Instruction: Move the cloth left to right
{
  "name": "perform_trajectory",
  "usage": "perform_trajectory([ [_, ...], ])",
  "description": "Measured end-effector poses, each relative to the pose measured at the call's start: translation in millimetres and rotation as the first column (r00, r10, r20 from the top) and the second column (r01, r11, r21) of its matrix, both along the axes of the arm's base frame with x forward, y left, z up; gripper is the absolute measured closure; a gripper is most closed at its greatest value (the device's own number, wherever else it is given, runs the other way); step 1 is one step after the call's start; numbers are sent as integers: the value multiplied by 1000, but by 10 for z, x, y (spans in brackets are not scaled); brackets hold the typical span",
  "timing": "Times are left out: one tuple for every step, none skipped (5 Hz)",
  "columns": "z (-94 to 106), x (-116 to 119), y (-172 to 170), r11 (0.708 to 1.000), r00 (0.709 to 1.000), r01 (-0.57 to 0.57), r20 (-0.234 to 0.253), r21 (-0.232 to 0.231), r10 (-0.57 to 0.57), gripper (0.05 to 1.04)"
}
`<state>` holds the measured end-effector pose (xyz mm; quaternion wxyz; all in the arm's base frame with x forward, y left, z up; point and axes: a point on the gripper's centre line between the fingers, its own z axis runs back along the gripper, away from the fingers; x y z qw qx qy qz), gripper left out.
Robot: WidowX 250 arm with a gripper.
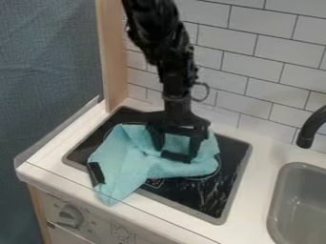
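Over the black cooktop (pixel 232 152), hangs down from the view's top edge on a dark jointed arm (pixel 166 38), ending in the gripper (pixel 176 153), just at the upper right part of the blue-green cloth (pixel 130 159). Holds the claw spread, both fingers apart, with blue-green fabric visible between them; cannot tell about any touch against the folds. Spreads the cloth, rumpled, across the left and middle of the cooktop, tapering at the front left to a corner past the grey rim, over the white counter (pixel 261 152) and its front edge. Bears a short dark strip (pixel 96 173) at the cloth's left side. Gleams black with pale streaks at the cooktop's front right. Continues rightward to a grey sink (pixel 277 195) under a black faucet (pixel 312 126). Rises behind in white tiles (pixel 267 47), next to a wooden post (pixel 113 52) and a blue-grey backdrop (pixel 45 71). Carries a round knob (pixel 70 217) below, at the front left.
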<state>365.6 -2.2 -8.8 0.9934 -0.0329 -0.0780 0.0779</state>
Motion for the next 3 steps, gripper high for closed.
perform_trajectory([
  [-34,52,111,998,996,-67,60,-9,67,84],
  [-109,72,156,996,993,-94,73,12,92,84],
  [-184,75,163,995,994,-102,37,17,102,84],
])
